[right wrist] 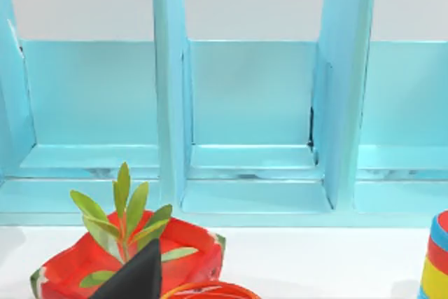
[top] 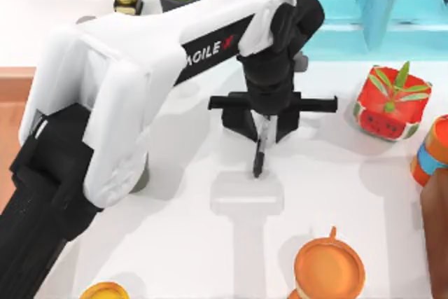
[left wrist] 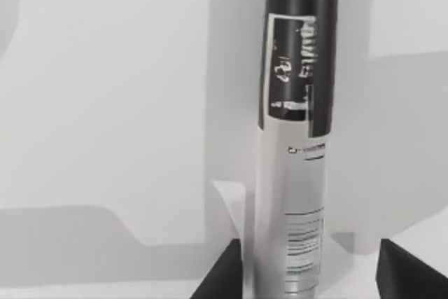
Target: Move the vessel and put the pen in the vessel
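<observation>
**Desk:** From the left, what could go wrong?

**Photographer:** A grey rounded shape peeks from under the left arm. It may be the vessel, but I cannot tell. If it is, the pen is well apart from it, and a swing back that way could knock it over.

**Desk:** And at centre?

**Photographer:** The left gripper hangs over mid-table, clamped on the pen, which points down, clear of the tabletop. Most of the barrel juts past the fingers, so a quick move could tilt it or let it slide. A crooked pen would catch a rim rather than drop inside.

**Desk:** How does the pen look?

**Photographer:** Slim and smooth in the left wrist view: black with a pale printed label, then a silvery stretch bearing a barcode. It is probably slick to hold.

**Desk:** Further right?

**Photographer:** An orange cup sits near the front edge and a watermelon planter towards the right. Either is the wrong drop-off. The right arm is parked at the right; I cannot tell how its gripper is set.
</observation>
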Controlling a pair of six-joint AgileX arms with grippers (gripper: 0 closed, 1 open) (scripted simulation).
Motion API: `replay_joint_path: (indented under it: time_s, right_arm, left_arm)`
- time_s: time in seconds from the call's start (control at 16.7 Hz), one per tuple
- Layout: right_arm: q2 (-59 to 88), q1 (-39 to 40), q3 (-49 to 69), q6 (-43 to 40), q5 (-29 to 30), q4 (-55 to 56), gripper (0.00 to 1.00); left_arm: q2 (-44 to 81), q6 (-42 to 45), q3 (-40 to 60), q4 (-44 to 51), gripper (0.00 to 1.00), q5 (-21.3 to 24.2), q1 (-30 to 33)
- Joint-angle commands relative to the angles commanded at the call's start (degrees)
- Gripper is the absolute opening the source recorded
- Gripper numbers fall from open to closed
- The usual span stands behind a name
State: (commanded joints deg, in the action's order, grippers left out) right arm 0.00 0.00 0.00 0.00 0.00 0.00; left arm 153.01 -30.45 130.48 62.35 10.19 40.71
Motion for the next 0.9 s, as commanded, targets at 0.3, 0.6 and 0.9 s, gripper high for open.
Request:
replay_joint_path:
  time_s: [0.3, 0.6, 0.9]
  right_arm:
    - [0.0, 0.0, 0.0, 0.0, 0.0, 0.0, 1.0]
    - [0.0, 0.0, 0.0, 0.0, 0.0, 0.0, 1.0]
    - [0.0, 0.0, 0.0, 0.0, 0.0, 0.0, 1.0]
  left_arm:
    - [-8.5, 0.7, -5.0, 3.0, 0.0, -3.2, 0.8]
    - [-18.1, -2.5, -12.4, 4.3, 0.0, -3.4, 3.5]
    - [-28.3, -5.7, -20.4, 5.6, 0.0, -3.9, 6.6]
